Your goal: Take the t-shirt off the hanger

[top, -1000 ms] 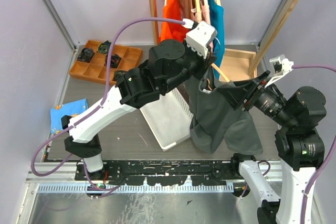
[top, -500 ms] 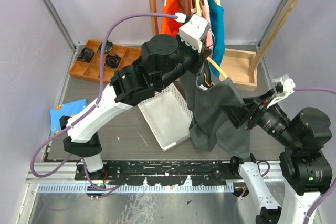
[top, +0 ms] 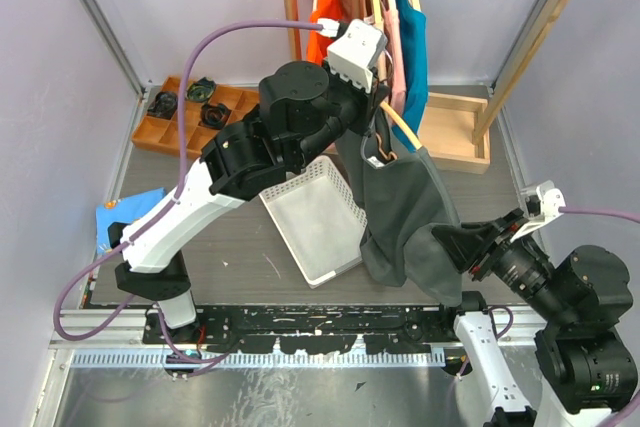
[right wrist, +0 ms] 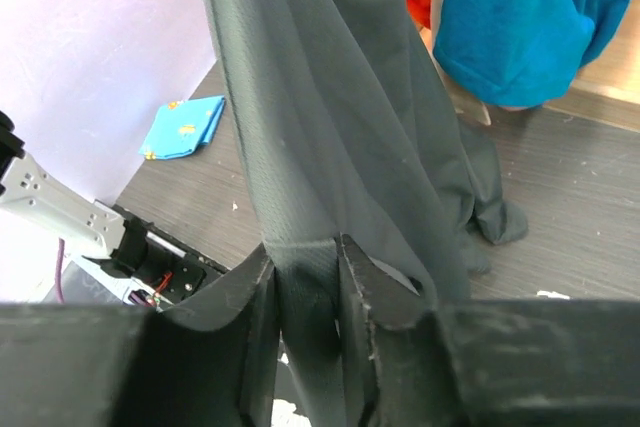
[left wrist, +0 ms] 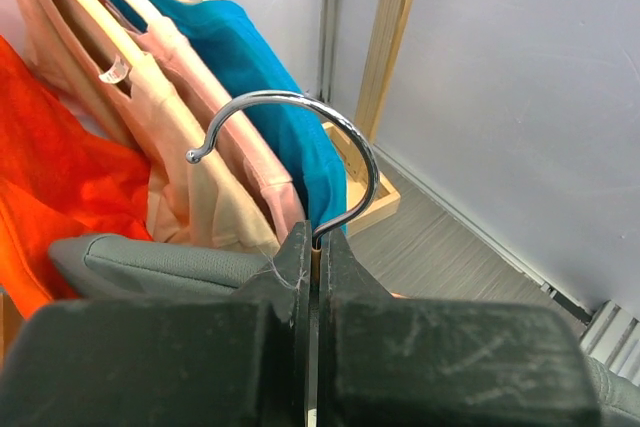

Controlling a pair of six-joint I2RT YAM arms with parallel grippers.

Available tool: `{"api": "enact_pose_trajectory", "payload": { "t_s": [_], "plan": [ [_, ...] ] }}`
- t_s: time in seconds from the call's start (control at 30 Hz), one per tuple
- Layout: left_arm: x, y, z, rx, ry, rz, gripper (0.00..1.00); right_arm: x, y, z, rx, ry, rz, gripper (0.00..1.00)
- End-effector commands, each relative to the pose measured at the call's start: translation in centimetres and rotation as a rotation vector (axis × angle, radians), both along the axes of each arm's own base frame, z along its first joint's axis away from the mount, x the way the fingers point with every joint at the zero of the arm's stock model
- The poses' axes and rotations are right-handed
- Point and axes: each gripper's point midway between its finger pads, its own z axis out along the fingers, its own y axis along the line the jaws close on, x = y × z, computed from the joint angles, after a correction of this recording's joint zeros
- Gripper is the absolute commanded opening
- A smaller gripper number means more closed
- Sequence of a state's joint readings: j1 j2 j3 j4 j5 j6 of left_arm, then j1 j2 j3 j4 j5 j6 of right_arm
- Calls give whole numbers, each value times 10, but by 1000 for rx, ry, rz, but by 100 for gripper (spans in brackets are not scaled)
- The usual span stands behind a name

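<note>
Left tool (left wrist: 312, 255): pressed together on the hanger (top: 402, 127) hook stem, upper centre of the top view.
Right tool (right wrist: 305, 259): pinching a fold of the grey t-shirt (top: 400, 209), lower right.
T-shirt: centre frame, still hung from the hanger.
Step in hand: I judge I should draw the cloth down along the hanger arm, holding the hanger steady.
Change: since a second ago, hanger higher; right tool lower, jaws narrower.
</note>
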State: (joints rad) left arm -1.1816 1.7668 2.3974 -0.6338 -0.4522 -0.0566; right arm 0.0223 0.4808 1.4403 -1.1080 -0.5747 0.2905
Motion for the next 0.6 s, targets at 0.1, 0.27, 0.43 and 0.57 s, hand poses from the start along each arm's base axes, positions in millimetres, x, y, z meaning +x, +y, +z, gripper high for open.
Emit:
{"api": "enact_pose_trajectory", "payload": {
  "t_s": [0.1,0.27,0.43,0.57],
  "plan": [
    [-2,42,58,-174,-49,67,0,-4,-8,-16,11,43,-64,12],
    [2,53,66,-221,-40,108,0,-7,-10,-29,14,75,-80,6],
    [4,69,79,-290,-49,157,0,-11,-12,-38,23,93,-97,12],
    [3,68,80,-298,-49,151,0,-14,-12,-41,25,96,-99,24]
  ]
}}
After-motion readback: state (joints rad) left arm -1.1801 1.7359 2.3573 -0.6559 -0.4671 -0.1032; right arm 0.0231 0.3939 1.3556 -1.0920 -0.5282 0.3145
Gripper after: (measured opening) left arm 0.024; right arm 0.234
